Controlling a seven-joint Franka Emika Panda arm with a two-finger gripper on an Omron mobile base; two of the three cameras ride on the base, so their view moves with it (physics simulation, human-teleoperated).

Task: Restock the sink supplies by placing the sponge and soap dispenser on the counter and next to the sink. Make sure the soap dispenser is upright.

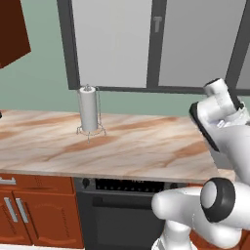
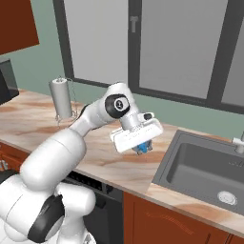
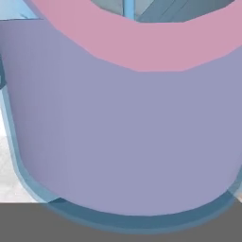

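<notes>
The bench [image 2: 119,164], a beige marbled stone top over reddish-brown cabinets, runs across both base views, with a dark oven front [image 1: 122,215] under it. In the right base view the dark grey sink [image 2: 200,164] is sunk into the bench at about 3 o'clock from the arm's hand, its round silver drain [image 2: 227,197] near the far lower corner. A white paper-towel roll [image 1: 89,109] stands upright on a wire holder at the back of the bench, at about 9 o'clock from the hand.

The pincer [image 2: 142,147] hangs over the bench just left of the sink, pinching the soap dispenser [image 2: 142,148], whose blue part peeks out beneath the white hand. In the hand view the soap dispenser's lavender body [image 3: 123,142] presses close against the lens.
</notes>
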